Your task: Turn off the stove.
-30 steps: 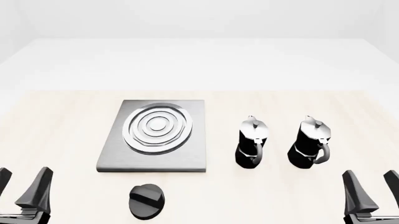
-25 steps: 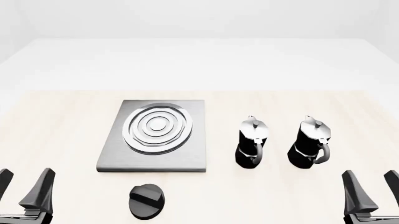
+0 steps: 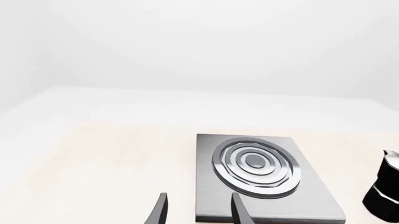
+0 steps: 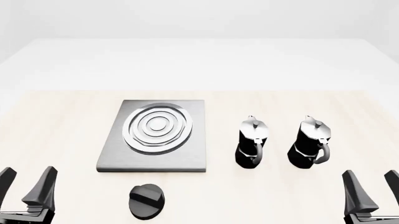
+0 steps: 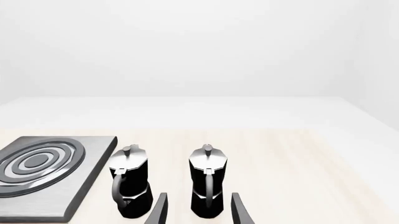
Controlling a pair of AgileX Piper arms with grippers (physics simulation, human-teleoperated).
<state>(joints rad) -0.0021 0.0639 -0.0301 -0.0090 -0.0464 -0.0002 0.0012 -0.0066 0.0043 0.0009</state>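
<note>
The stove (image 4: 156, 137) is a flat grey square slab with concentric silver rings, left of centre on the table; it also shows in the left wrist view (image 3: 262, 177) and at the edge of the right wrist view (image 5: 44, 172). Its round black ridged knob (image 4: 147, 201) lies apart, just in front of the slab. My left gripper (image 4: 28, 179) is open at the front left, well left of the knob. My right gripper (image 4: 374, 184) is open at the front right. Both hold nothing.
Two black-and-silver moka pots stand right of the stove: one (image 4: 252, 141) nearer it, the other (image 4: 309, 142) further right. In the right wrist view they (image 5: 131, 182) (image 5: 208, 182) stand just beyond my right fingertips. The light wooden table (image 4: 62, 121) ends at a white surround.
My left gripper has shifted slightly to the right. The right gripper, stove, knob and pots have not moved.
</note>
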